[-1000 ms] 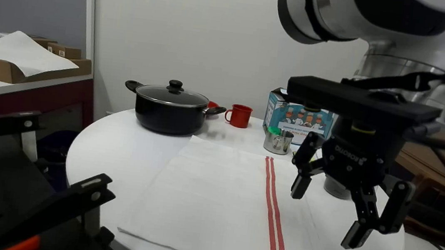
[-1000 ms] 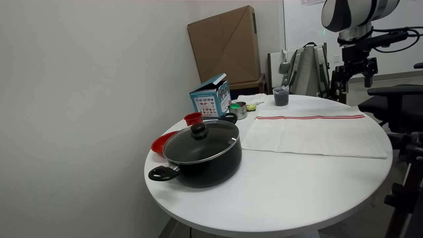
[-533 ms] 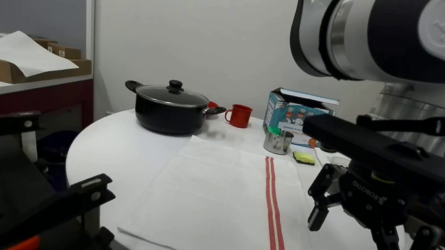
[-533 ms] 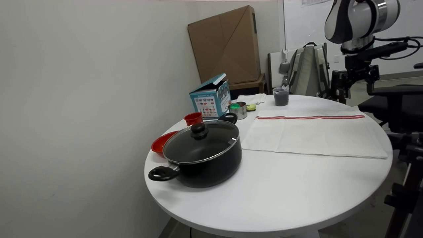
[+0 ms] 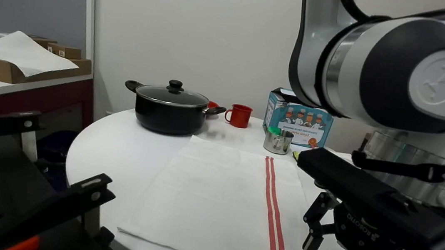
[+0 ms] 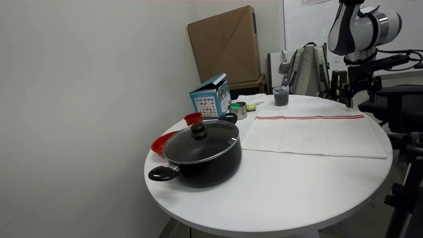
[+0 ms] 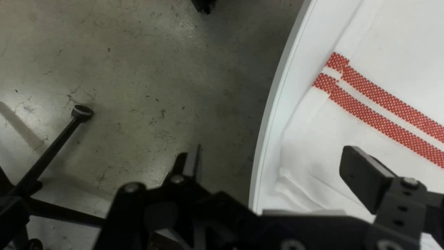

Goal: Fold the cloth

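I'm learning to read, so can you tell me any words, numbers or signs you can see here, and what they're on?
"ROBOTIQ": on the gripper.
"Little Chef": on the blue box.
A round emblem without readable letters: on the arm.
Too small or blurred: the line above "Little Chef", print on the box's other side, labels on a small cardboard box, a sheet up high.
No numbers I can read.

Holds the arm (image 5: 412, 79) bent above the wrist (image 5: 408, 150), points the tool (image 7: 274, 156) downward, and in the wrist view shows both fingers (image 7: 364, 178) standing wide apart.
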{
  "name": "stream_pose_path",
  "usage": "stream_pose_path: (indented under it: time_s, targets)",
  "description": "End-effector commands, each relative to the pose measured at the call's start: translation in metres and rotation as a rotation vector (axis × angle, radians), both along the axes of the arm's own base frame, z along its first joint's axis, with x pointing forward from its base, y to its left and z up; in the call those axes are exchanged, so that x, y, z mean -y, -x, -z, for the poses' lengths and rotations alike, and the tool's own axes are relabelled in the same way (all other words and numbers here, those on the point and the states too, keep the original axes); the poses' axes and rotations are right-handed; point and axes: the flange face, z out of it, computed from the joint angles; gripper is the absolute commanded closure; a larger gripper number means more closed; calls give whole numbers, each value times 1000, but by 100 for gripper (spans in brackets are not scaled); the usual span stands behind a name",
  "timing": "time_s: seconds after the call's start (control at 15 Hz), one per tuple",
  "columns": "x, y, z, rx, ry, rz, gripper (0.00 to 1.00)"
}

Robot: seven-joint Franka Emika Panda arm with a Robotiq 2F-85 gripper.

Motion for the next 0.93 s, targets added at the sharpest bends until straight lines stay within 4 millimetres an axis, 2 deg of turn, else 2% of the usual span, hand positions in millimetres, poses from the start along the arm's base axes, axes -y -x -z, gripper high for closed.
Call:
stream_pose_path:
  time_s: [0.0, 0.07, 0.13, 0.27, 0.53, 0.8, 0.87]
  targets:
    - [6, -14, 7, 40, -6, 4, 0]
    - [6, -18, 6, 49, -6, 1, 1]
    - [6, -21, 5, 58, -3, -5, 25]
    - [4, -27, 5, 68, -4, -18, 29]
    - [1, -30, 9, 67, -18, -30, 60]
    - [6, -19, 21, 41, -28, -18, 90]
    - [8, -18, 21, 42, -26, -14, 92]
